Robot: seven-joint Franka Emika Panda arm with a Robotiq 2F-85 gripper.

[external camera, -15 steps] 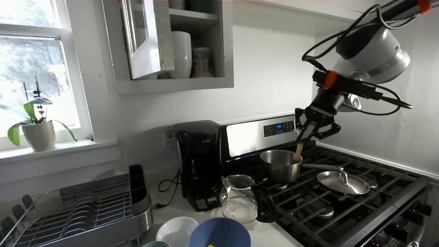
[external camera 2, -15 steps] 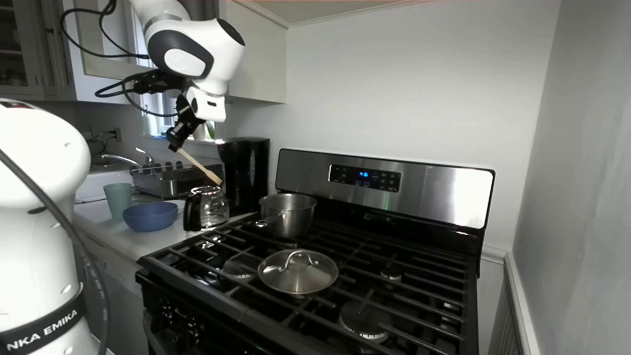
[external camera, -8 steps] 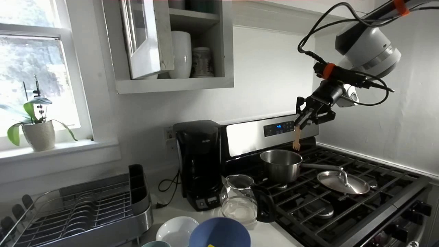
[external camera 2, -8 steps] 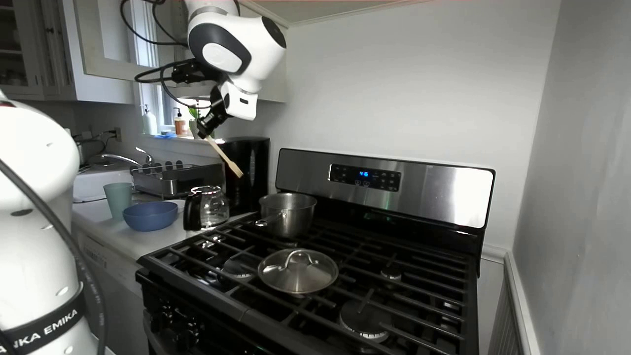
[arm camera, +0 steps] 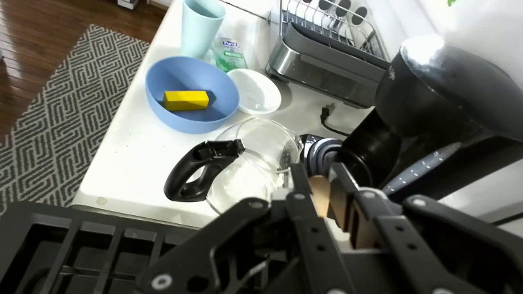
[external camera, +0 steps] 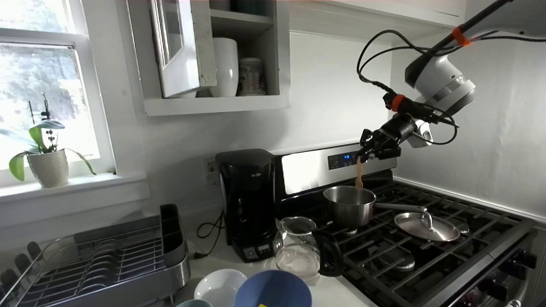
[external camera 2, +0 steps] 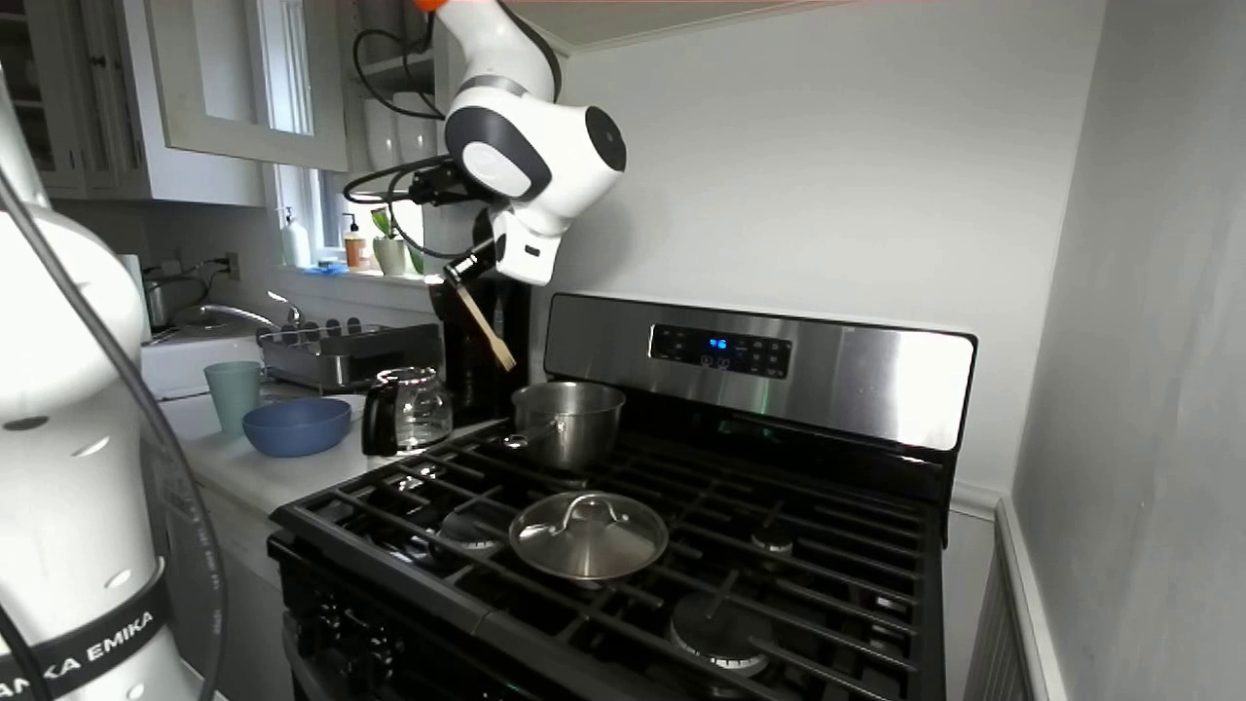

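I pinch the wooden fork (external camera 2: 488, 331) by one end in my gripper (arm camera: 318, 174), so the other hangs free near the pot (external camera 2: 584, 433), open because its lid (external camera 2: 588, 550) lies on the stove (external camera 2: 720, 487).

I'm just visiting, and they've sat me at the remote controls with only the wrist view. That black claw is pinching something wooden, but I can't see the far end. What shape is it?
Observer: The wooden utensil widens at the far end, which looks pronged in an exterior view.

Operator: Oh, fancy! And what's near its tip?

Observer: A steel saucepan, standing uncovered on the stove.

Operator: So is the wooden bit touching that?

Observer: No; in an exterior view a gap shows between its tip and the steel saucepan.
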